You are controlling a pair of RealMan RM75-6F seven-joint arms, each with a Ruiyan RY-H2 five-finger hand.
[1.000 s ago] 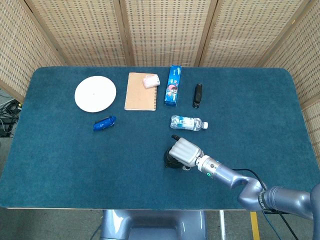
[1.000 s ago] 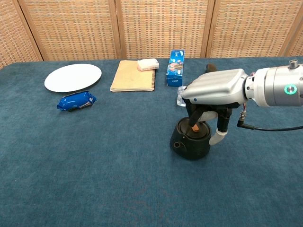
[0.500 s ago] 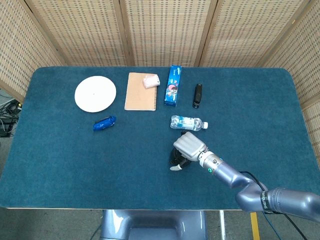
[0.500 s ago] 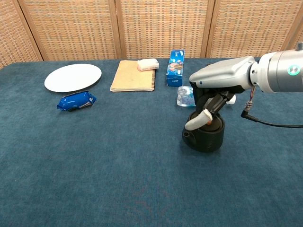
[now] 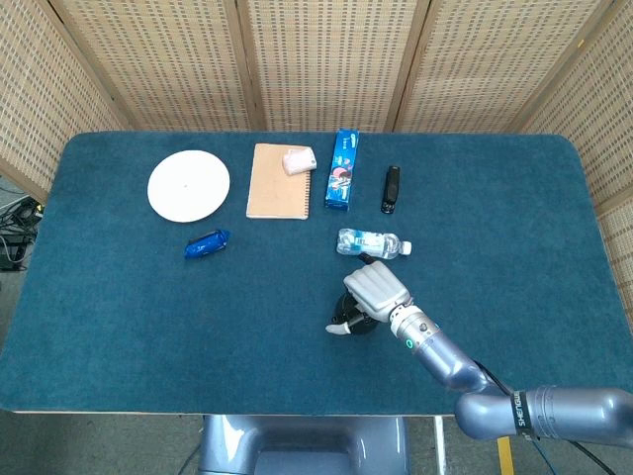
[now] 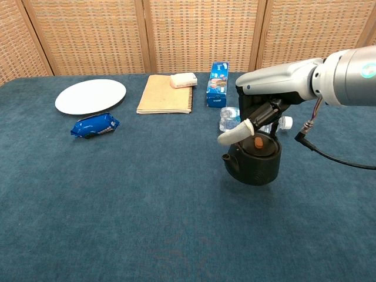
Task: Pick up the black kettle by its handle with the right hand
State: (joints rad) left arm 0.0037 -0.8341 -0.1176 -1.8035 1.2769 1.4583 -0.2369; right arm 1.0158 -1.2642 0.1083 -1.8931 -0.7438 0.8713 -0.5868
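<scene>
The black kettle [image 6: 254,166] has a brown knob on its lid and its spout points left. My right hand [image 6: 273,89] reaches over it from the right, fingers curled down around the handle, which is hidden inside the grip. One pale-tipped finger [image 6: 234,134] sticks out to the left above the spout. In the head view my right hand [image 5: 377,288] covers most of the kettle [image 5: 356,322], which shows only as a dark patch beneath it. Whether the kettle's base touches the cloth I cannot tell. The left hand shows in neither view.
A water bottle [image 5: 371,242] lies just behind the kettle. Farther back are a blue box [image 5: 342,168], a black bar-shaped object [image 5: 391,189], a tan notebook [image 5: 278,181] with a pale block [image 5: 299,159] on it, a white plate [image 5: 189,185] and a blue packet [image 5: 207,243].
The right hand closed around the handle, and the kettle shifted right and slightly up in the chest view. The hand now reaches over from higher, with one finger stretched out left.
</scene>
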